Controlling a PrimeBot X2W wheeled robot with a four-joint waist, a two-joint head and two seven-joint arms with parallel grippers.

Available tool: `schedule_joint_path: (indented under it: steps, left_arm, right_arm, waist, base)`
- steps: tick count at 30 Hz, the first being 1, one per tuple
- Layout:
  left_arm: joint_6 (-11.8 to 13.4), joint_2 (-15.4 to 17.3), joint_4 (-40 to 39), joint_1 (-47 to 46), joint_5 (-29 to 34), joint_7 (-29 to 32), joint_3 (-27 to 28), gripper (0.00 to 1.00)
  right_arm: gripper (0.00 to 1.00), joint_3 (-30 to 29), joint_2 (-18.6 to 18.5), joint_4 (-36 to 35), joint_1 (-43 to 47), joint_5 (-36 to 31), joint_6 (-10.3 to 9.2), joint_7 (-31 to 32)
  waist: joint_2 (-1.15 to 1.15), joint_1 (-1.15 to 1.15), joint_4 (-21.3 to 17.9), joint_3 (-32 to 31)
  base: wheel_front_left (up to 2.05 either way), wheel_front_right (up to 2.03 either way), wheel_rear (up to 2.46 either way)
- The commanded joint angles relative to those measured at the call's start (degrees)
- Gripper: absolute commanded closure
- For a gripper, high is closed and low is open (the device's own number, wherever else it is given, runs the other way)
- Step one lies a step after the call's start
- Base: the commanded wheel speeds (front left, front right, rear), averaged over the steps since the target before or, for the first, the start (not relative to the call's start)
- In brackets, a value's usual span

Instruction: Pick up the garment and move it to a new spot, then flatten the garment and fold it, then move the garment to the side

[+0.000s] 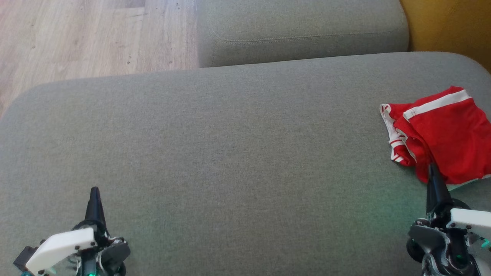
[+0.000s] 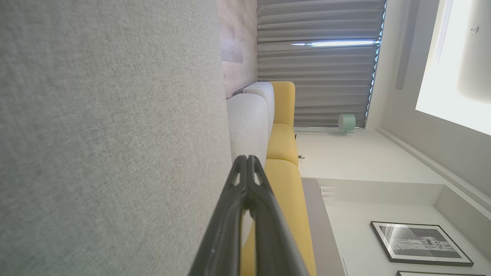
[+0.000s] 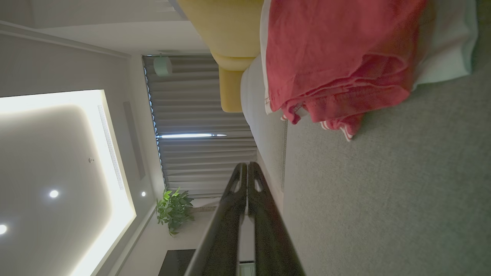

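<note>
You are looking down at a big grey cushion (image 1: 230, 153), and most of its top is bare. The red garment (image 1: 445, 134) with white stripes lies far over on your right side of the cushion. It is bunched and doubled over on itself, not spread flat, and part of it runs off the picture's edge. So you cannot tell which way its long side goes.

A heap at the side fits two stories: clothes waiting to be picked up, or a loose fold already put aside. These pictures do not settle which.

Your right gripper (image 1: 433, 172) is the near one. The garment lies just ahead of its tip, a bit further to your right. In the right wrist view there is a gap between cloth and fingers. Your left gripper (image 1: 94, 191) sits well apart, across the whole cushion.

Both sets of jaws are pressed together and pinch nothing.
</note>
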Motion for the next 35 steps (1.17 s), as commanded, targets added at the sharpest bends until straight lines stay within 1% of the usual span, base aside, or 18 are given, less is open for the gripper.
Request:
schedule_joint_path:
  steps: [1,35]
  left_arm:
    - [-0.41,0.39,-2.09,-2.75,-0.33,0.42,2.29,1.00]
    - [-0.41,0.39,-2.10,-2.74,-0.33,0.42,2.29,1.00]
  right_arm:
    - [1.00,1.15,-0.45,-2.20,-3.15,0.42,-0.04,0.38]
    - [1.00,1.03,-0.36,-2.19,-3.17,0.32,-0.04,0.47]
  waist:
    - [0.00,0.00,0.00,0.00]
    - [0.00,0.00,0.00,0.00]
  base:
    - [0.00,0.00,0.00]
    - [0.00,0.00,0.00]
